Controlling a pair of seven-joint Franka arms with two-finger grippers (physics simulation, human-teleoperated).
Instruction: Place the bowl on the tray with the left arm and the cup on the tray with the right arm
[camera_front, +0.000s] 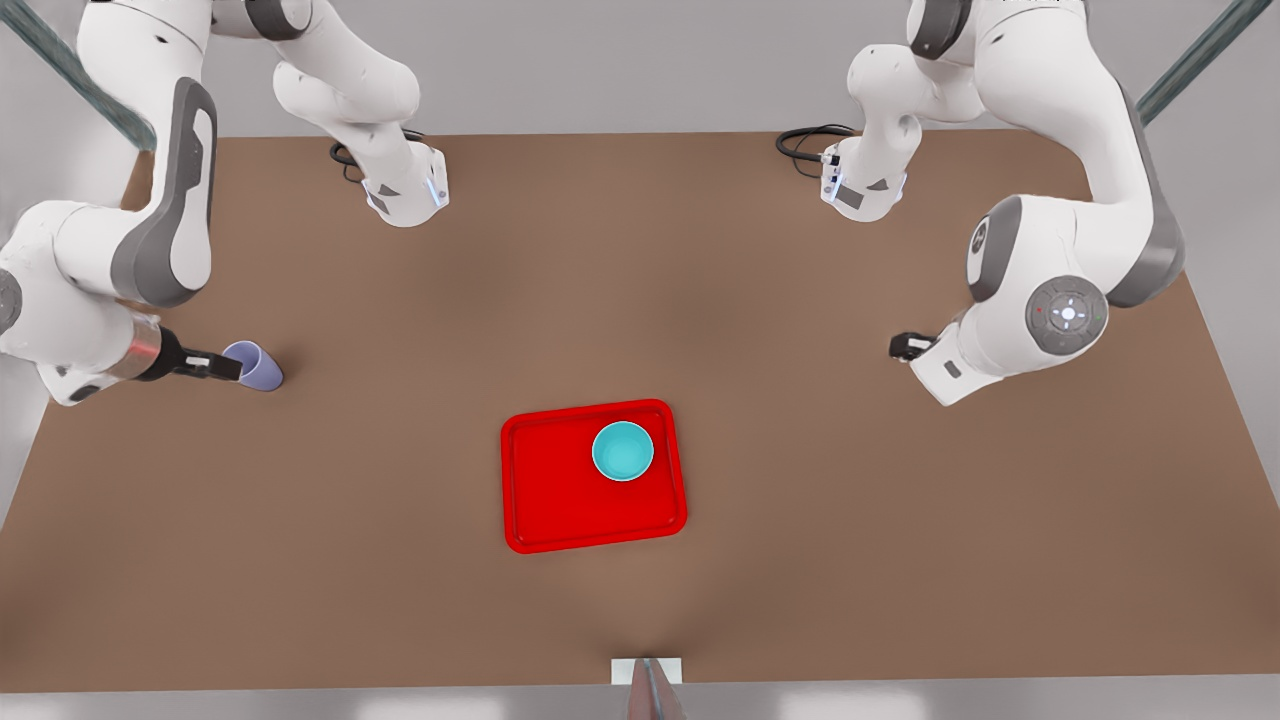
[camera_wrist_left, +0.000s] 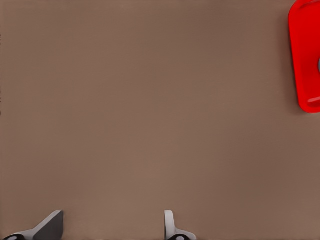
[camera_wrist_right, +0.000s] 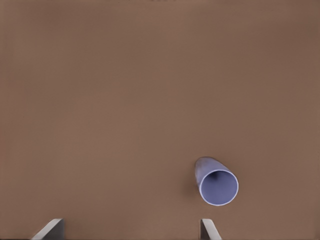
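The teal bowl (camera_front: 623, 451) sits inside the red tray (camera_front: 560, 500), near the tray's back corner on the front view's right. The lavender cup (camera_front: 256, 366) stands on the table far to the front view's left. My right gripper (camera_front: 215, 365) is well above it and open. In the right wrist view the cup (camera_wrist_right: 217, 184) lies just beyond one fingertip (camera_wrist_right: 209, 229), not between the fingers of the right gripper (camera_wrist_right: 130, 229). My left gripper (camera_front: 902, 346) hovers at the front view's right, open and holding nothing. A tray edge (camera_wrist_left: 305, 60) shows past the left gripper (camera_wrist_left: 112, 227).
The brown table (camera_front: 400, 560) carries both arm bases (camera_front: 405, 190) at its back edge, with cables beside them. A small white marker (camera_front: 646, 670) sits at the front edge. Open tabletop separates the cup from the tray.
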